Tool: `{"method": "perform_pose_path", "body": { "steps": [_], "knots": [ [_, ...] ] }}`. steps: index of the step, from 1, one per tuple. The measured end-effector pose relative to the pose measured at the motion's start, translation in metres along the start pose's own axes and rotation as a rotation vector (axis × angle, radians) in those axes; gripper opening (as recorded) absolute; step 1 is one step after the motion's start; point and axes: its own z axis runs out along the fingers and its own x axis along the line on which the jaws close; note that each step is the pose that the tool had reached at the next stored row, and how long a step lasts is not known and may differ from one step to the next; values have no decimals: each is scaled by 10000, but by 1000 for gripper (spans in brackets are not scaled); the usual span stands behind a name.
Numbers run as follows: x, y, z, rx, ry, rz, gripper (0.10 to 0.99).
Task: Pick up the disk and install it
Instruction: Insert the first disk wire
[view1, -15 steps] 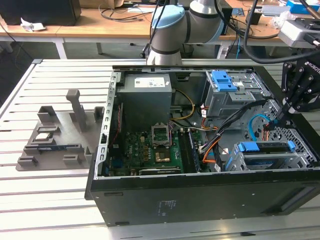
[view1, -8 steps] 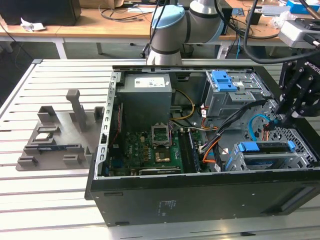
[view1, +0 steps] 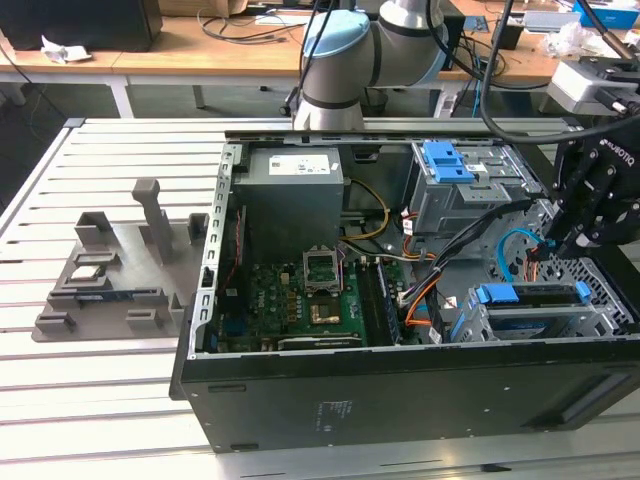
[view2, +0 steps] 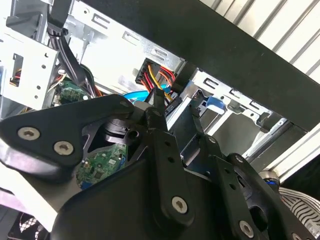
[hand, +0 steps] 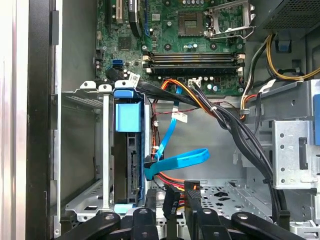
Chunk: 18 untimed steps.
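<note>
Your gripper (hand: 175, 200) looked nearly shut on nothing, above the case floor; the disk (hand: 129, 150) sat in its bay just beside it, long axis running away from the fingers.

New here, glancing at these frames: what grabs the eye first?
The open computer case lying on the slatted table, its green motherboard exposed. At the exterior view's right, the black gripper hangs inside the case above the drive cage, where the disk sits with bright blue rails. A grey fixture lies at the left.
</note>
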Motion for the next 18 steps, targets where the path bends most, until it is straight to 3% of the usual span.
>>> {"method": "perform_pose_path", "body": {
  "steps": [5, 7, 9, 15, 18],
  "knots": [
    [0, 0, 3, 0, -1, 0, 345],
    [0, 0, 4, 0, -1, 0, 216],
    [0, 0, 5, 0, -1, 0, 169],
    [0, 6, 10, -1, -5, -2, 169],
    [13, 82, 14, 4, -3, -11, 169]
  ]
}}
